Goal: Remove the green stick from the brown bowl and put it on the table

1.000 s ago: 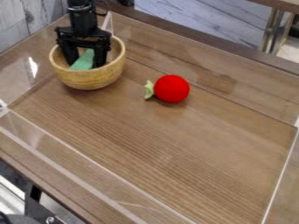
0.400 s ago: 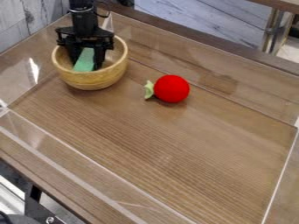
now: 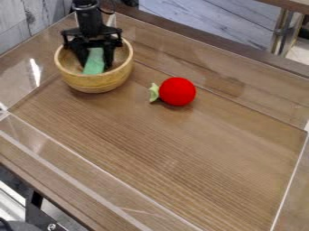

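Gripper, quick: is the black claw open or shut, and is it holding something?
Black gripper: shut on the flat light green stick, inside the round tan wooden bowl.

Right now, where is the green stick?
In the camera view the green stick is at upper left, inside the brown bowl, clamped between the fingers of the gripper, well left of the red fruit.

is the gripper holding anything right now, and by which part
The gripper is shut on the green stick, pinching its upper end; the rest of the stick slants down inside the brown bowl.
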You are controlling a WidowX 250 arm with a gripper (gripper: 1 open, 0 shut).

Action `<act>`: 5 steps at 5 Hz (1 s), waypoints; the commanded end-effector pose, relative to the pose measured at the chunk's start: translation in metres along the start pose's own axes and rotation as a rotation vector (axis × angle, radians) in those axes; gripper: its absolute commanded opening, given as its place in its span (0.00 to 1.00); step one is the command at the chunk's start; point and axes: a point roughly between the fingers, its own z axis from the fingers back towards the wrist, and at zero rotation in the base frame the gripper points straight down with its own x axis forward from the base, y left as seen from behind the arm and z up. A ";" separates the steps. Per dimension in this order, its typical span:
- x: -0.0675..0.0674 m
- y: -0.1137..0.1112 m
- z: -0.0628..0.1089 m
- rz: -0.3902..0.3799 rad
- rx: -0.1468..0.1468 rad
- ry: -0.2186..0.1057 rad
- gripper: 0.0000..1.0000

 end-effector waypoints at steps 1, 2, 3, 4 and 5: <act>0.010 0.002 0.053 0.004 -0.035 -0.115 0.00; 0.012 0.005 0.073 0.025 -0.068 -0.136 0.00; 0.012 -0.005 0.087 0.053 -0.118 -0.139 0.00; 0.006 -0.026 0.089 0.039 -0.145 -0.131 0.00; -0.002 -0.049 0.087 0.023 -0.167 -0.119 0.00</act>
